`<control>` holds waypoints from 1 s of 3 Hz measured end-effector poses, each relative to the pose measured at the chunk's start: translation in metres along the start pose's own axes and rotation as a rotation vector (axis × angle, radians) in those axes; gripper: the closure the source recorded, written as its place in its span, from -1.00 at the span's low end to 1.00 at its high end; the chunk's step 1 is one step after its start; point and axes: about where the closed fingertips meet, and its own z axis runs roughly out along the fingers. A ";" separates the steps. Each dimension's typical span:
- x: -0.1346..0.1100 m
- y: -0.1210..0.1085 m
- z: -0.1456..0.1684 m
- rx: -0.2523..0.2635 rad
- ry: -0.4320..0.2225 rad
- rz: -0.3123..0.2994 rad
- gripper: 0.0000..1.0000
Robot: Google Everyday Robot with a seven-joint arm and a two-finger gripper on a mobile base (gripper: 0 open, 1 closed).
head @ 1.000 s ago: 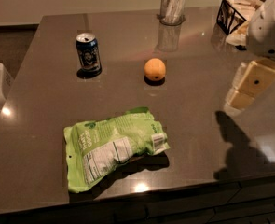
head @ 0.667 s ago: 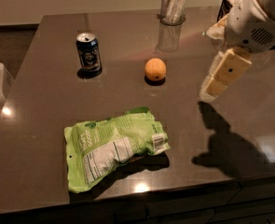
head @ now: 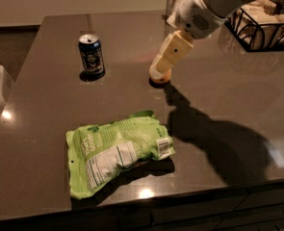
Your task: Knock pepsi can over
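- Pepsi can [head: 91, 55]: upright on the dark table [head: 40, 109], in the far-left area and well apart from everything else. Not yet knocked over.
- Gripper [head: 159, 71]: well above the table, to the right of the can. Its tip is directly in front of a small orange object [head: 165, 78] (only a sliver shows). Open. Nothing visibly held.
- Green chip bag [head: 117, 153]: lies flat near the front edge, out of the line between gripper and can. Wire basket [head: 259, 30] sits far right.
- Judgement: approach phase. A sideways push into the can remains to be done.
- Risk 1: the orange object is well below the tip. A low leftward sweep could roll it ahead, into the can or off the table.
- Risk 2: contact low on the can would likely slide it upright rather than topple it, as the surface looks glossy. Contact near the top rim seems safer.
- Risk 3: too hard a push could send the toppled can rolling toward the left edge.
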 end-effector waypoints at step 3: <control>-0.098 -0.038 0.105 0.027 -0.131 0.064 -1.00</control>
